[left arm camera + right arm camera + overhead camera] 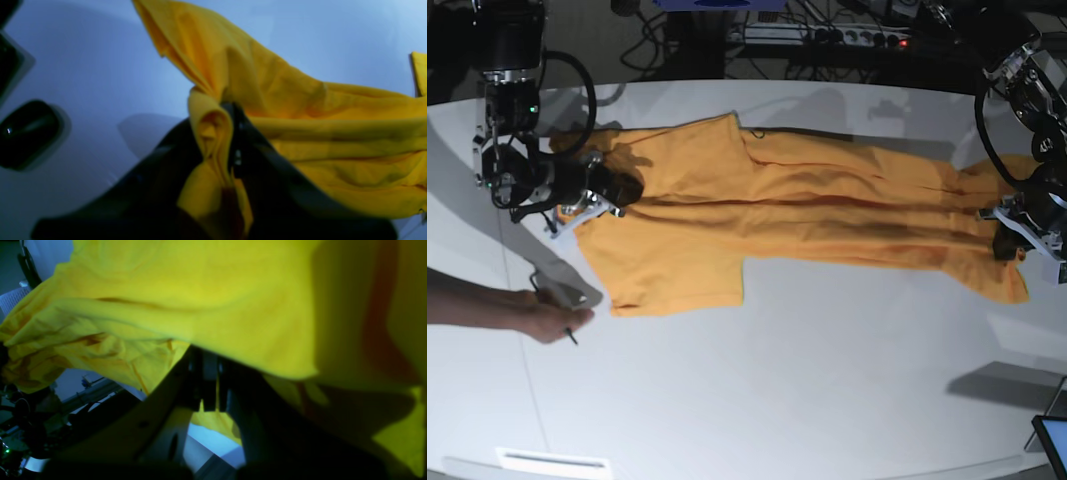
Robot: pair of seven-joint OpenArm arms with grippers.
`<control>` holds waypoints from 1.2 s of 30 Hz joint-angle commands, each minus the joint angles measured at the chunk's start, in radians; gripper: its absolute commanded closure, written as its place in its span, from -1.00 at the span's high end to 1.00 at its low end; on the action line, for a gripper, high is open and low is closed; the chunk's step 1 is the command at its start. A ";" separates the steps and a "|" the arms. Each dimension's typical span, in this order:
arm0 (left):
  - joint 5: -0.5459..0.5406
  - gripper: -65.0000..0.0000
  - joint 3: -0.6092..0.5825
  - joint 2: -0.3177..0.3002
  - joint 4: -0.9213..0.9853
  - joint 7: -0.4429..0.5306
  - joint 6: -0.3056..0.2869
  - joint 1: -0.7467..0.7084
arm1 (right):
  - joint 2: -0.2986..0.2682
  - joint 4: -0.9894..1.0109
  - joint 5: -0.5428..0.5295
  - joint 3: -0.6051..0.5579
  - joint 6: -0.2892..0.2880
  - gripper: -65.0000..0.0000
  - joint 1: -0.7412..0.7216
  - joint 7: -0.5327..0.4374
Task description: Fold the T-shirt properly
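Observation:
The orange-yellow T-shirt (777,210) lies stretched sideways across the white table (777,390), partly lifted at both ends. At the right in the base view, my left gripper (1007,240) is shut on a bunched fold of one end. The left wrist view shows that fold pinched between the black fingers of the left gripper (213,116), with the T-shirt (300,110) trailing away. At the base view's left, my right gripper (612,190) is shut on the other end. In the right wrist view the T-shirt (200,290) drapes over the right gripper's fingertips and hides them.
A person's hand (542,318) rests on the table at the left edge, holding a small object, just below my right arm. A screen corner (1052,440) stands at the lower right. Cables and a power strip (827,35) lie beyond the table's far edge.

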State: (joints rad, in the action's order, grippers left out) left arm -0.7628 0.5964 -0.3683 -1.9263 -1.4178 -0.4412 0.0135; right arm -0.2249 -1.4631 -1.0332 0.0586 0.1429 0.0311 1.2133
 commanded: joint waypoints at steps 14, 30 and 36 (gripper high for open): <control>-0.007 -1.00 -0.082 0.067 -0.020 0.021 0.003 0.073 | -0.003 0.003 0.072 -0.082 0.014 -0.99 0.019 -0.036; 0.001 -1.00 -0.254 0.229 -0.014 0.021 0.003 0.207 | -0.003 0.045 0.072 -0.082 0.014 -0.99 0.014 -0.062; 0.001 -1.00 -0.341 0.320 -0.012 0.021 0.034 0.216 | -0.003 0.046 0.072 -0.082 0.014 -0.99 0.013 -0.063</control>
State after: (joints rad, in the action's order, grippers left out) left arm -0.7372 0.2565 -0.0433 -1.9244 -1.4216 -0.4088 0.2108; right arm -0.2222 -1.4357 -1.0779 -0.0135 0.1284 0.0330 1.1454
